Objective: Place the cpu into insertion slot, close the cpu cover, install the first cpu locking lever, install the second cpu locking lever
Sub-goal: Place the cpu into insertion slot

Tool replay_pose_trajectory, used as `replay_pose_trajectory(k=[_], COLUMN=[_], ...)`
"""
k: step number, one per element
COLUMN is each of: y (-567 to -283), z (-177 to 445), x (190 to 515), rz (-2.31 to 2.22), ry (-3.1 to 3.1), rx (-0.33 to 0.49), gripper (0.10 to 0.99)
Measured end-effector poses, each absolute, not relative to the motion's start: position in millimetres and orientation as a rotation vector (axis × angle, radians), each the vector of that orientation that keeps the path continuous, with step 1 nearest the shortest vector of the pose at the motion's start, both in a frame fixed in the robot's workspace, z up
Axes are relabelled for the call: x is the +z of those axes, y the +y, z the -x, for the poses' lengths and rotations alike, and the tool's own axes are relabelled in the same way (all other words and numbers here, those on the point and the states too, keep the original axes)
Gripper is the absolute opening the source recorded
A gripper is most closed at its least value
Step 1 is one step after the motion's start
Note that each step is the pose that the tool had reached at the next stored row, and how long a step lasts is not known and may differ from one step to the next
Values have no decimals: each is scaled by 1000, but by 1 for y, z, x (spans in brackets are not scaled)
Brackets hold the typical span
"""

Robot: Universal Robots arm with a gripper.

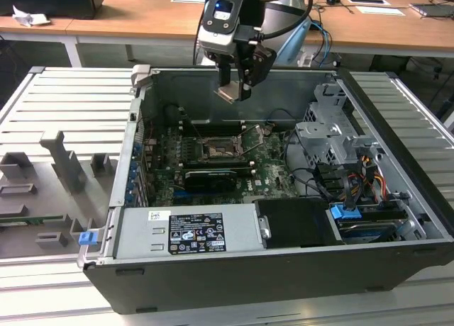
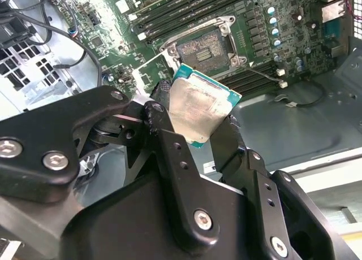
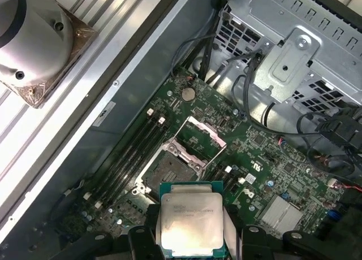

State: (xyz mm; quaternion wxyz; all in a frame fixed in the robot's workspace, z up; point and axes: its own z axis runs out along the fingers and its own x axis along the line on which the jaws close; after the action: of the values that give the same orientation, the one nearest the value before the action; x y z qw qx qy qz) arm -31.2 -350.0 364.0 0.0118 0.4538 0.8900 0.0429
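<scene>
We see the jaws clenched on the cpu (image 1: 229, 93), held in the air at the upper middle of the exterior view, well apart from the insertion slot (image 1: 216, 150) at centre. The slot lies bare and the cpu cover (image 3: 205, 138) stands open; we judge all four steps undone.

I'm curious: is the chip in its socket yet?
Out. The pincer holds the cpu in the air above the empty insertion slot.

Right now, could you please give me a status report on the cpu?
Gripper shut on cpu, held above the motherboard. Insertion slot bare, cpu cover open. Nothing seen between cpu and slot.
</scene>
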Motion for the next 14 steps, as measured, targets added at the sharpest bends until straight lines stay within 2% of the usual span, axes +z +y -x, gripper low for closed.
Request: replay_pose_trajectory(k=[14], y=[-350], z=[31], x=[363], rz=[-1561], ry=[2691], rx=[132], gripper=[529])
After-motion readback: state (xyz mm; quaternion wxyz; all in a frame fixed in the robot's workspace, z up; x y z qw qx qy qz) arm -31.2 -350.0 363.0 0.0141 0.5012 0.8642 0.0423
